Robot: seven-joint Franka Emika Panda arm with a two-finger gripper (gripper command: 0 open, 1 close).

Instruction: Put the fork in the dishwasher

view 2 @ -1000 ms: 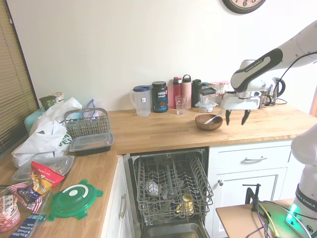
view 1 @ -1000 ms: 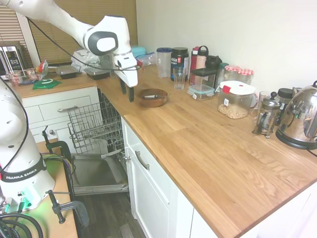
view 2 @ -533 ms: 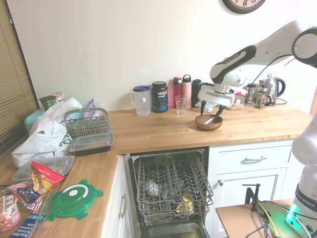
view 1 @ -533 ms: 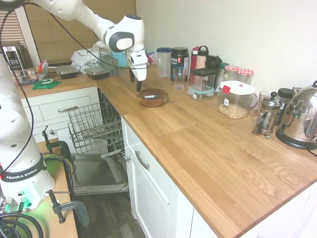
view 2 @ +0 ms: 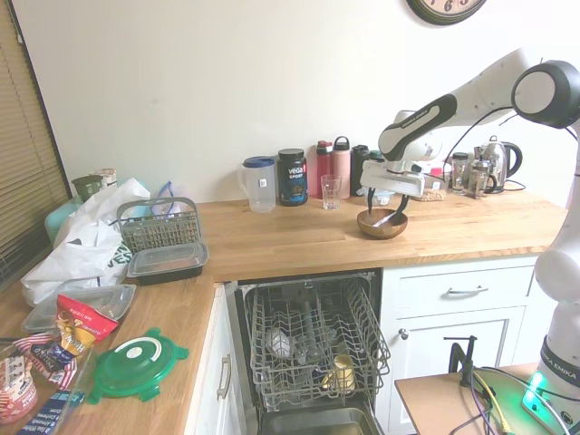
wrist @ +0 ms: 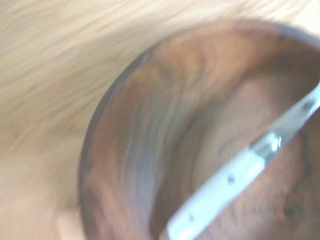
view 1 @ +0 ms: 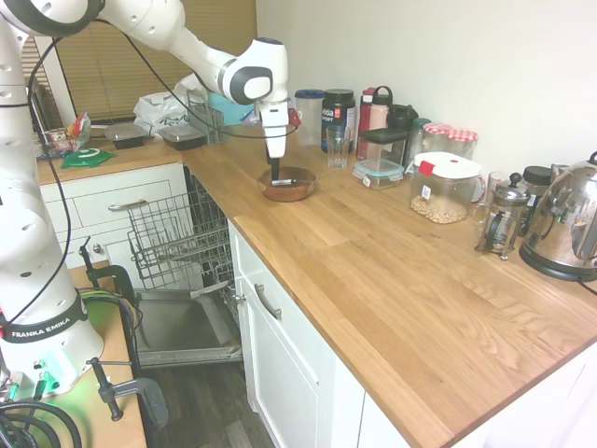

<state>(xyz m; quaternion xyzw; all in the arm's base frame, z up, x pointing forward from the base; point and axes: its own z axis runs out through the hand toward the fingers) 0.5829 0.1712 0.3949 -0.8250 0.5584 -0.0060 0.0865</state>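
My hand over the bowl

The dishwasher [view 2: 313, 349] stands open at left, its rack out. Farther right on the bench [view 2: 272, 243], the fork [wrist: 235, 182] lies inside the wooden bowl [view 2: 381, 223], blurred and cut off in my wrist view. My hand [view 2: 385, 200] hangs spread above it, holding nothing.

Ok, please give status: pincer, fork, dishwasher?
Pincer open, above wooden bowl. Fork lying in bowl, not gripped. Dishwasher door down, rack out; path clear.
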